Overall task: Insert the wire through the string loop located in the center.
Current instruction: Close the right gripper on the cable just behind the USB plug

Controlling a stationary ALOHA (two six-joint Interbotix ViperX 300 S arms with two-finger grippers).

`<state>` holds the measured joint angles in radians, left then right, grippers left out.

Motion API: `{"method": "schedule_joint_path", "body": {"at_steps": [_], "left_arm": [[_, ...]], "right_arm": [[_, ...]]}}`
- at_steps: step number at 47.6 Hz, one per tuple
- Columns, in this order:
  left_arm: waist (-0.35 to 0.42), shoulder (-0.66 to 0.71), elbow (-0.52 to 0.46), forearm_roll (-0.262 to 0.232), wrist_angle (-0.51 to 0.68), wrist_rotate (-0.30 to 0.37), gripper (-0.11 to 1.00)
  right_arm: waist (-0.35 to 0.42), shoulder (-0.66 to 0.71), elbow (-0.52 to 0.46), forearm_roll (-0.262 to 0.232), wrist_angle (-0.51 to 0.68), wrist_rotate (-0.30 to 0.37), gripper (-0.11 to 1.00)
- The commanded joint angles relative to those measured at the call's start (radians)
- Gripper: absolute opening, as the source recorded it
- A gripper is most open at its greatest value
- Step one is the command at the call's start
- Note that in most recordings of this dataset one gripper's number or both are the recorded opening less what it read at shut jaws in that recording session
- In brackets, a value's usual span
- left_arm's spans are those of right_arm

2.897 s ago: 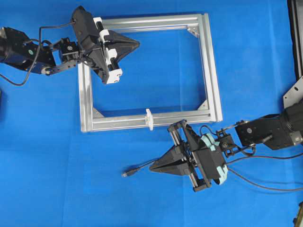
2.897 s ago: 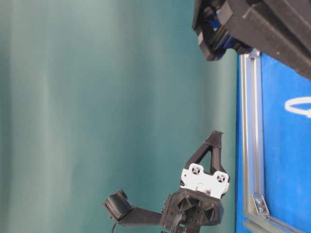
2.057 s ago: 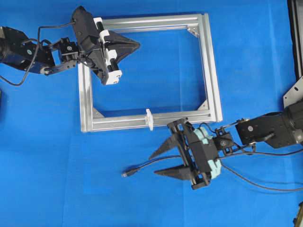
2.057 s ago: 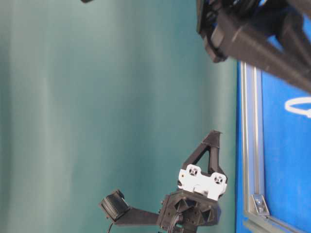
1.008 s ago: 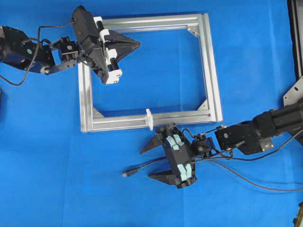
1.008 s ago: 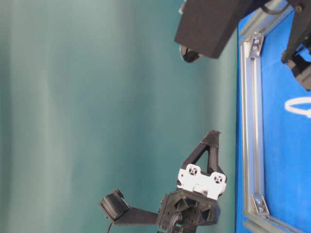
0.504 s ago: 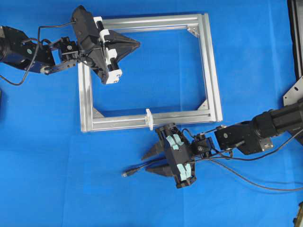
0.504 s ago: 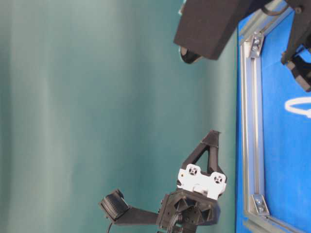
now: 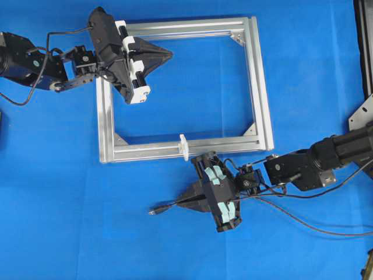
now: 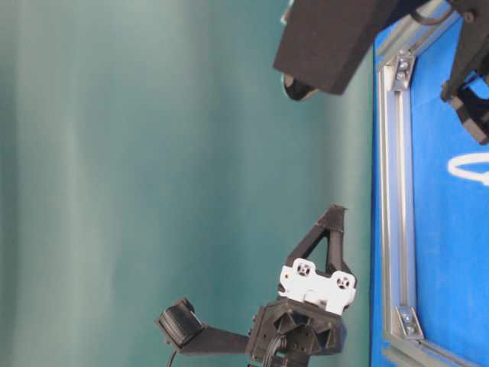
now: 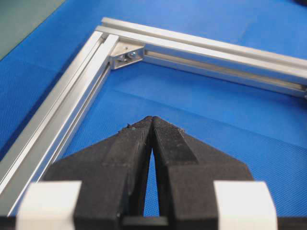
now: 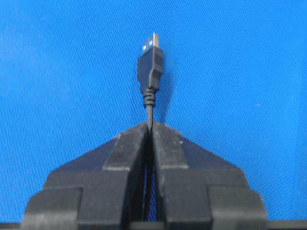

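- The right tool (image 9: 182,202) is pinching the wire (image 12: 149,112) just behind its plug (image 12: 151,62); the wrist view shows the cord running between the closed fingers, with the plug sticking out ahead.
- From overhead, the plug lies low over the blue tabletop (image 9: 70,221), on the near side of the frame (image 9: 259,87) and left of the tool.
- The loop (image 9: 184,146) stands upright on the frame's near rail, apart from the plug; nothing passes through it.
- The left tool (image 9: 167,55) is pressed together and empty, hanging over the frame's far left corner, well away from the loop.
- Judged progress: the grasp looks done. Lifting, aiming the plug at the loop and threading it through all remain.
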<state>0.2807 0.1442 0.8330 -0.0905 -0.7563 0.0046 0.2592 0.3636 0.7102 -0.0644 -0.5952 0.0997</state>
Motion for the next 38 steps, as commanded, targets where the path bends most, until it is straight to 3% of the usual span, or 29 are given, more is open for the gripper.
{"method": "schedule_joint_path", "body": {"at_steps": [1,10,26,38], "left_arm": [[0.002,-0.029,-0.006,0.003,-0.005,0.000,0.00],[0.002,-0.029,-0.006,0.003,0.002,0.000,0.00],[0.002,-0.029,-0.006,0.003,0.003,0.000,0.00],[0.002,-0.029,-0.005,0.003,0.005,0.000,0.00]], "right_arm": [[-0.002,-0.023,-0.014,0.002,-0.005,0.002,-0.02],[-0.002,-0.087,-0.003,0.002,0.034,0.002,-0.02],[-0.002,-0.256,-0.003,-0.005,0.225,-0.003,-0.02],[-0.002,-0.281,-0.008,-0.005,0.261,-0.003,-0.02]]}}
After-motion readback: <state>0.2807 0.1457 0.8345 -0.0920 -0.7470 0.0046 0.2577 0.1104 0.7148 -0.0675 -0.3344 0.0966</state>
